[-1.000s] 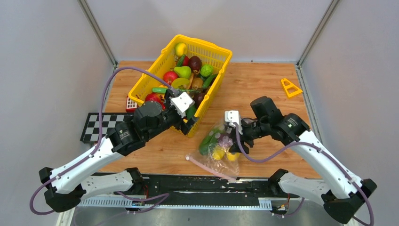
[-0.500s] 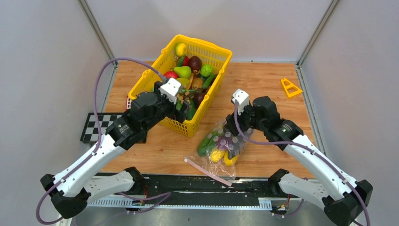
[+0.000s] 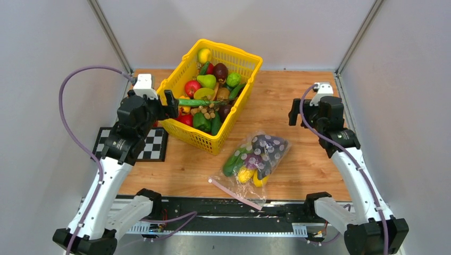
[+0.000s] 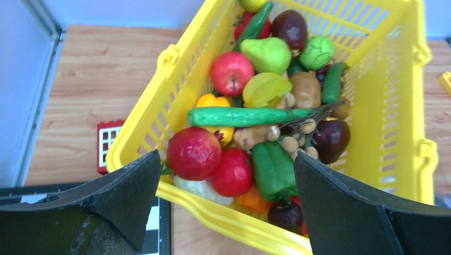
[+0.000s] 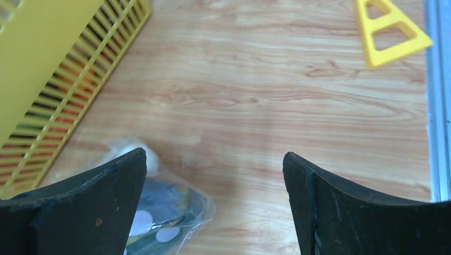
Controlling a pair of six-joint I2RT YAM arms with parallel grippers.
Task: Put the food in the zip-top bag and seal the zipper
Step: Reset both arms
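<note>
The zip-top bag (image 3: 254, 161) lies flat on the table in front of the basket. It holds a green cucumber, yellow pieces and a purple spotted piece. The zipper (image 3: 235, 192), a pale pink strip, runs along its near edge; I cannot tell whether it is closed. A corner of the bag also shows in the right wrist view (image 5: 170, 212). More food (image 4: 255, 106) fills the yellow basket (image 3: 250, 68). My left gripper (image 3: 170, 104) (image 4: 226, 159) is open and empty above the basket's left rim. My right gripper (image 3: 293, 112) (image 5: 214, 155) is open and empty, raised to the right of the bag.
A yellow triangle piece (image 3: 328, 99) (image 5: 391, 32) lies at the far right of the table. A red and white grid block (image 4: 109, 143) sits left of the basket. A checkerboard mat (image 3: 133, 144) lies at the near left. Grey walls close in both sides.
Both arms have pulled back and outward. The left gripper moved from the basket's near corner to its left side. The right gripper opened wider and moved to the far right.
</note>
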